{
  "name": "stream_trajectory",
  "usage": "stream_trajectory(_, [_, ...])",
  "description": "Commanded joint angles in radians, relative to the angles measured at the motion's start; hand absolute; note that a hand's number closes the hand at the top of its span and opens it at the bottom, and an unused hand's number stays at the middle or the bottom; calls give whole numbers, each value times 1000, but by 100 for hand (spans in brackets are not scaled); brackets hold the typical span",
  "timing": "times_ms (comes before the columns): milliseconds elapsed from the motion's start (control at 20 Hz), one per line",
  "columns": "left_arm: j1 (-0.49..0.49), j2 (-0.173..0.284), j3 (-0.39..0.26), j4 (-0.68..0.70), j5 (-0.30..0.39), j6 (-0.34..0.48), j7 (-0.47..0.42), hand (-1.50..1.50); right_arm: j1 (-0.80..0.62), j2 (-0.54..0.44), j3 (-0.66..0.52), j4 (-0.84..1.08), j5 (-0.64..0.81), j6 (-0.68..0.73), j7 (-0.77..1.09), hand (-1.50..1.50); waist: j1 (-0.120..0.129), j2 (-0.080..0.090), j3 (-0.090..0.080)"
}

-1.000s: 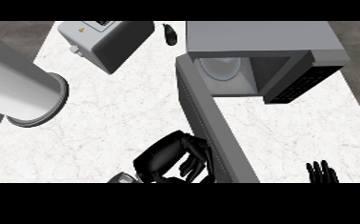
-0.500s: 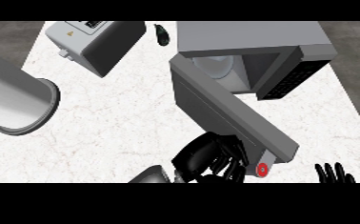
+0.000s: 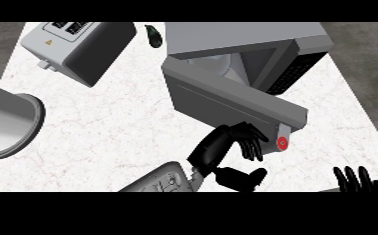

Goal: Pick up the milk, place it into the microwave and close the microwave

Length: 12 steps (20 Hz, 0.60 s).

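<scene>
Counter: I had a white marbled counter top (image 3: 103, 124) under everything, and it ran most of the view.

Microwave: the grey box-shaped microwave (image 3: 244, 39) stood at the far right of the counter, its cavity open toward me.

Door: the flat grey microwave door (image 3: 221, 96) was part-way swung, angled across the opening, with a red round button (image 3: 283, 142) at its near corner.

Toaster: a grey boxy toaster (image 3: 81, 49) sat at the far left, well apart from the microwave.

Pot: a grey round metal pot (image 3: 15, 124) showed at the left edge, cut off by the view.

Left hand: my black left hand (image 3: 240, 139) had its fingers curled down against the door's near edge, just beside the red button; it held nothing that I could see.

Right hand: my black right hand (image 3: 354, 179) rested at the lower right edge, fingers straight and up.

Milk: I could not make out the milk; I judged it to be inside the cavity, behind the door, but the light shape there was too hidden to name.

Step in hand: I judged it to be closing the door.

How to do it well: I wanted to keep the left hand's contact near the door's free edge, follow its arc toward the control-panel side, and keep the fingers clear of the closing gap.
</scene>
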Motion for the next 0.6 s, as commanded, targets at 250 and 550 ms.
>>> stream_trajectory(250, [-136,-11,55,103,161,191,-103,150,23,-66,3,-121,-66,61,53,-150,-69,13,-1])
stream_trajectory(550, [-228,-11,133,164,287,191,-164,150,39,-88,37,-166,-99,95,86,-150,-114,31,-2])
